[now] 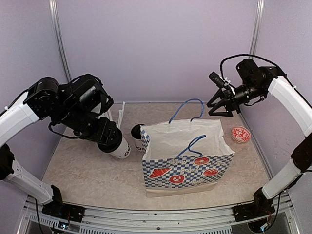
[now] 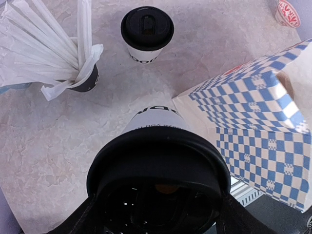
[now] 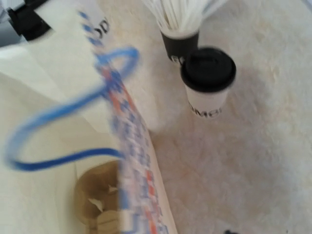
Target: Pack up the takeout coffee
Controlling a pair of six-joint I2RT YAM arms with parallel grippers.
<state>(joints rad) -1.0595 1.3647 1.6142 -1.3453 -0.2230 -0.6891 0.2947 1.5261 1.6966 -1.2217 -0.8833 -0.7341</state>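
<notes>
My left gripper (image 1: 110, 141) is shut on one white takeout coffee cup (image 1: 121, 147) and holds it tilted above the table, left of the bag. In the left wrist view its black lid (image 2: 158, 161) fills the bottom and hides the fingers. The second coffee cup (image 1: 138, 135) stands upright behind the bag's left corner; it also shows in the left wrist view (image 2: 146, 31) and the right wrist view (image 3: 208, 80). The blue-checked paper bag (image 1: 187, 168) stands open at the middle. My right gripper (image 1: 222, 108) is open and empty, above the bag's back right corner.
A black cup of white straws (image 2: 80, 78) stands left of the second coffee cup. A brown cardboard cup carrier (image 3: 97, 204) lies inside the bag. A small round tub with a red pattern (image 1: 240, 135) sits right of the bag. The bag's blue handles (image 1: 187, 109) stick up.
</notes>
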